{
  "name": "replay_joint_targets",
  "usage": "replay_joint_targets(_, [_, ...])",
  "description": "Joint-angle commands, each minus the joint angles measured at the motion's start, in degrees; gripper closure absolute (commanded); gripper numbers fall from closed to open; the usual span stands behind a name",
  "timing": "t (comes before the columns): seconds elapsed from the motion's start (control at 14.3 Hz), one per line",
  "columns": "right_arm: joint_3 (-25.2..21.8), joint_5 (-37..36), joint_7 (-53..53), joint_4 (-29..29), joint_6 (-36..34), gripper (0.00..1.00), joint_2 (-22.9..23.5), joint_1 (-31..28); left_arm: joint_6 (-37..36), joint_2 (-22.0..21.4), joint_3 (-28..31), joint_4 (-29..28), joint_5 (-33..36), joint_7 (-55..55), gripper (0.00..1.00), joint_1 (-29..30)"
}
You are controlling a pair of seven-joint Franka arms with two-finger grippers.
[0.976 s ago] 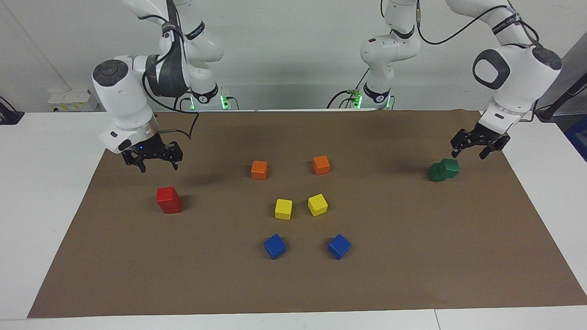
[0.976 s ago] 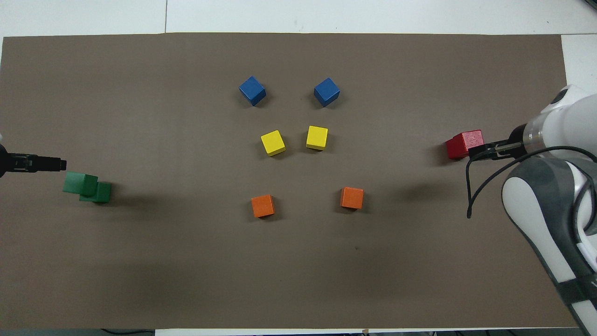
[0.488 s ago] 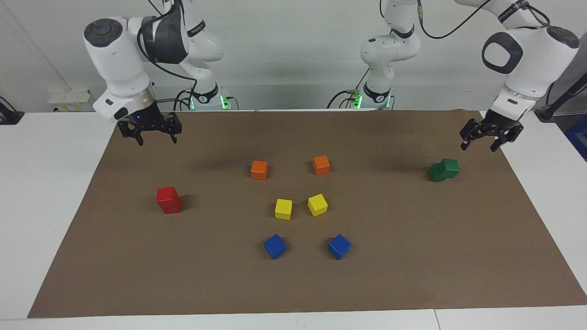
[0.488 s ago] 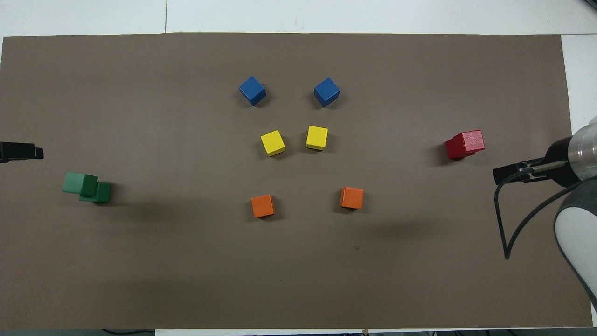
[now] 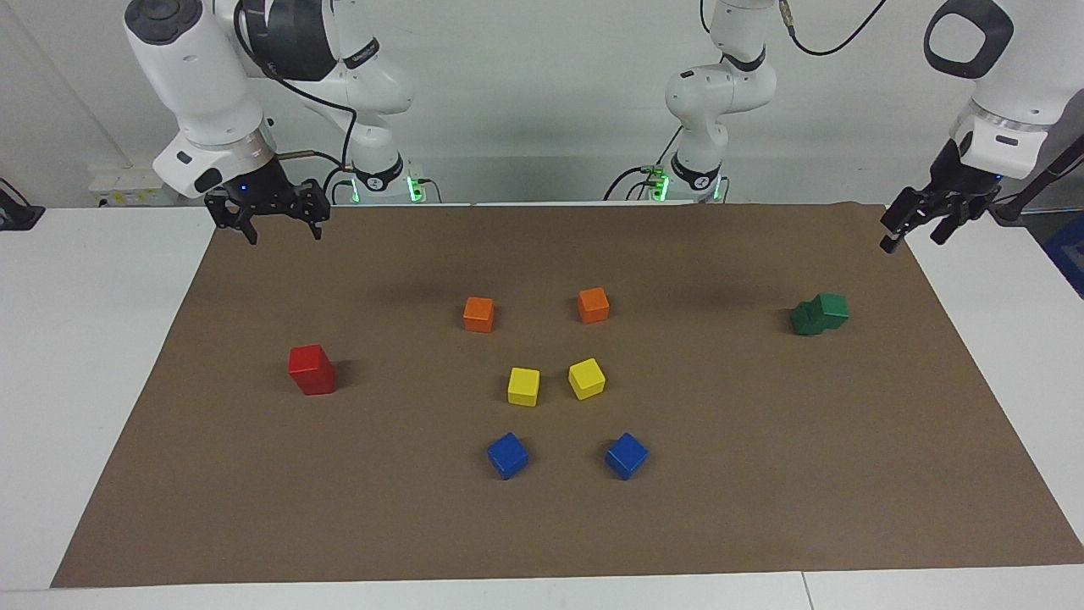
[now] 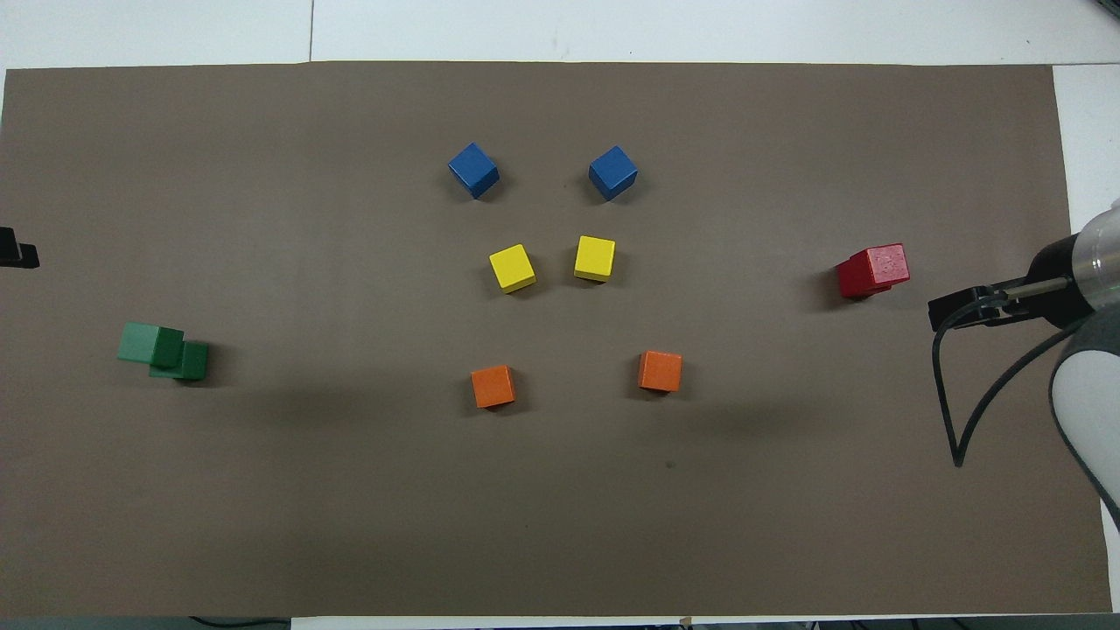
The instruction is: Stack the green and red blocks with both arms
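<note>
Two red blocks (image 5: 311, 368) (image 6: 871, 269) stand one on the other near the right arm's end of the mat. Toward the left arm's end, two green blocks (image 5: 820, 313) (image 6: 162, 350) are also stacked, the upper one shifted off-centre. My right gripper (image 5: 284, 233) (image 6: 962, 308) hangs open and empty in the air, over the mat's right end, well clear of the red stack. My left gripper (image 5: 913, 237) (image 6: 17, 254) hangs open and empty over the mat's left end, apart from the green stack.
In the middle of the brown mat (image 5: 762, 508) lie two orange cubes (image 5: 478, 313) (image 5: 593, 305), two yellow cubes (image 5: 523, 385) (image 5: 586, 378) and two blue cubes (image 5: 507, 455) (image 5: 626, 455). White table surrounds the mat.
Both grippers have risen. All blocks have stayed where they were.
</note>
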Motion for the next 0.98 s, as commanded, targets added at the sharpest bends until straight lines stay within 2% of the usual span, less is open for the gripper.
replay_joint_targets(0.0, [0.1, 0.2, -0.5, 2.4, -0.8, 0.01, 1.6, -0.5, -2.4, 1.9, -0.1, 3.2, 2.4, -1.3, 0.0, -3.9])
replay_joint_targets(0.49, [0.1, 1.0, -0.4, 2.9, -0.5, 0.01, 1.7, -1.1, -12.0, 4.8, -0.7, 10.7, 1.7, -1.1, 0.0, -5.4])
replay_joint_targets(0.77, [0.1, 0.9, -0.4, 8.4, -1.0, 0.01, 4.5, -1.4, -10.0, 5.0, -1.3, 9.8, 1.9, -1.0, 0.0, -5.7])
replay_joint_targets(0.91, [0.1, 0.9, -0.4, 9.2, -1.4, 0.01, 4.8, -1.5, -9.7, 4.8, -1.4, 9.5, 1.7, -0.9, 0.0, -5.7])
